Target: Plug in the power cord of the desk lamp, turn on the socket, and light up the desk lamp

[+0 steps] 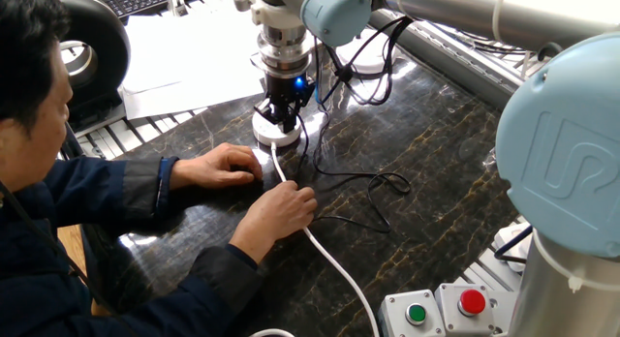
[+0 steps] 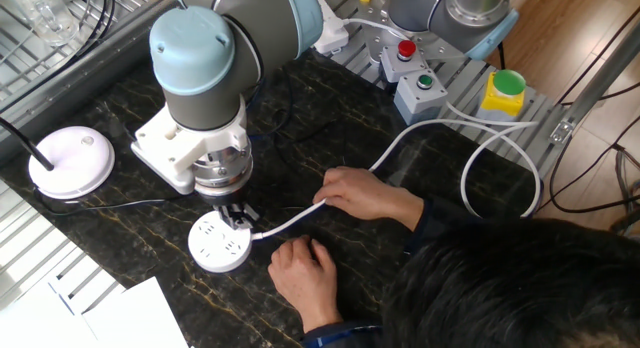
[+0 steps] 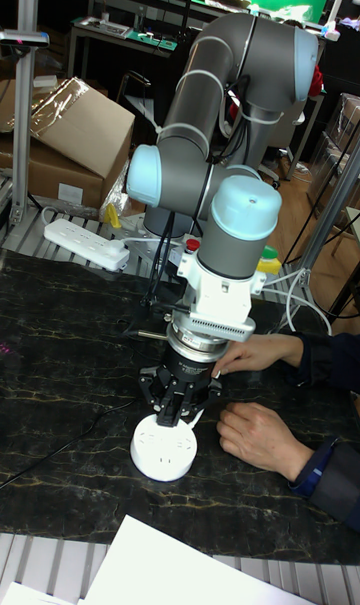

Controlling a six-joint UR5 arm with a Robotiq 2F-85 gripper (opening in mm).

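White socket [image 2: 221, 244] sat directly beneath the jaws, their grip impossible to tell; plugging looked underway, switching and lighting remained

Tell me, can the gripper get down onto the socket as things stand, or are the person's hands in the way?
Probably yes. The gripper hangs right over the socket's edge, and both hands sit off to the side by the thick white cable, leaving the socket's top open.
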